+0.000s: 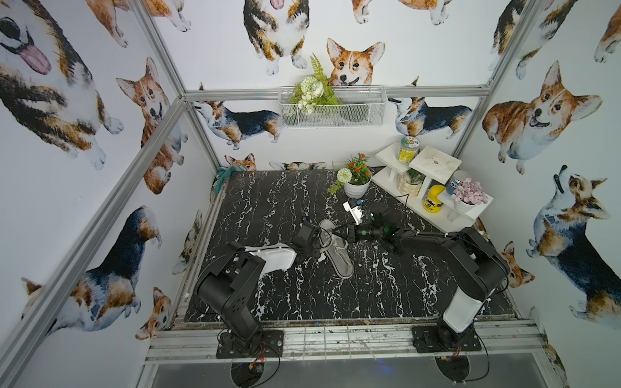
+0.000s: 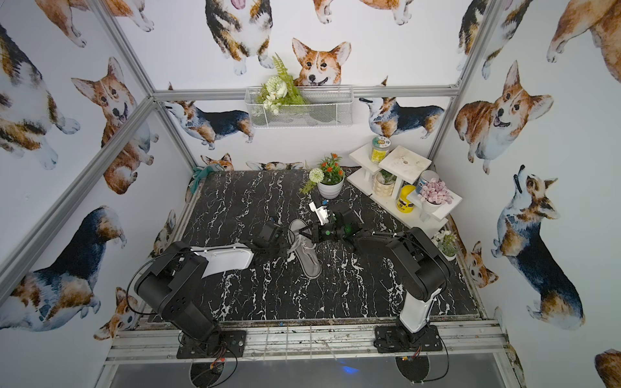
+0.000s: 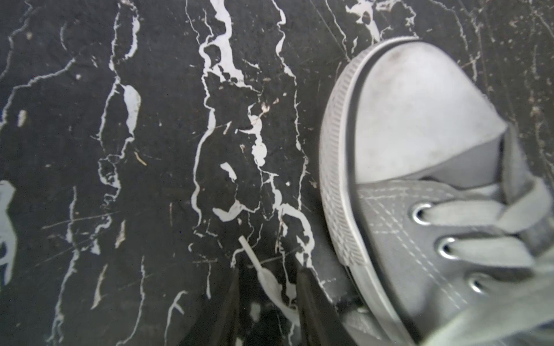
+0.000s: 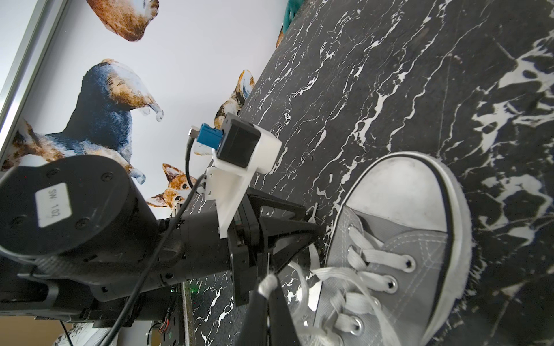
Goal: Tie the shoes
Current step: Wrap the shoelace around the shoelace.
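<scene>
Marble table (image 3: 90,149): right gripper (image 4: 269,295) pinches a lace (image 4: 267,282), left gripper (image 3: 268,266) spread around lace tip (image 3: 250,251)

shoe (image 1: 337,255): 1 | robot arms (image 1: 232,292): 2 | wire basket (image 1: 349,116): 1 | white shelf (image 1: 433,161): 1 | potted plants (image 1: 356,189): probably 3

A staged lab cell: aluminium frame (image 1: 235,95), corgi-print walls (image 1: 67,218), marble-patterned tabletop (image 1: 302,295).

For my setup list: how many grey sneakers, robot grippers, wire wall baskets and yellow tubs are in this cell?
Grey sneaker: 1
Grippers: 2 (left gripper, right gripper)
Wire wall basket: 1
Yellow tub: 1
Total: 5
</scene>
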Robot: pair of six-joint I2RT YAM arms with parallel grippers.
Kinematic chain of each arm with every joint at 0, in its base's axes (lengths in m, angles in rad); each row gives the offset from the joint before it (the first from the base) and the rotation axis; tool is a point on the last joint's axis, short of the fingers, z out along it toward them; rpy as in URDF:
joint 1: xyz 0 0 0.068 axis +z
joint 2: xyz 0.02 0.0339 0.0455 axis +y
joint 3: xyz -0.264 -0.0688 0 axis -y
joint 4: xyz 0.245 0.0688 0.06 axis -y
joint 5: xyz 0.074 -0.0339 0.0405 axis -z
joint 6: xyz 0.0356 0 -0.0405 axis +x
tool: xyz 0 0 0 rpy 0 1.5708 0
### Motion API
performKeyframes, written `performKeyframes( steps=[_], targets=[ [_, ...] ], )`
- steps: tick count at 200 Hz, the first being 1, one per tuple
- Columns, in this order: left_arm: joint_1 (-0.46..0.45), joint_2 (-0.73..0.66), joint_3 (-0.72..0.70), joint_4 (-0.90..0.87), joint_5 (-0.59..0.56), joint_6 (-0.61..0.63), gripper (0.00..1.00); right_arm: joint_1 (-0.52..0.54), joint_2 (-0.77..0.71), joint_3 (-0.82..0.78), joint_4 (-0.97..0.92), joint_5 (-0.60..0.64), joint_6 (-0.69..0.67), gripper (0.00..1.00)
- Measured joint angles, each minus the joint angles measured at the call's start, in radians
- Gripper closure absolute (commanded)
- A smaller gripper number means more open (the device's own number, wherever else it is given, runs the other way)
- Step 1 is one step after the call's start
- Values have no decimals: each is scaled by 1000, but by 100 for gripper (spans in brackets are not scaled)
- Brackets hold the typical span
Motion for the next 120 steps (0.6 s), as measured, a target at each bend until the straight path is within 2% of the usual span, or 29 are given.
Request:
performKeyframes(
  steps=[28, 77, 120],
  targets=[
    [-2, 1, -19, 38, -18, -4, 75, 0, 0, 0, 0, 0, 0, 100],
    [-2, 14, -33, 97, -18, -19, 100, 0, 2, 0, 0, 1, 0, 100],
    [-2, 11, -30, 107, 0, -25, 100, 0, 0, 0, -7, 9, 0, 100]
  ],
)
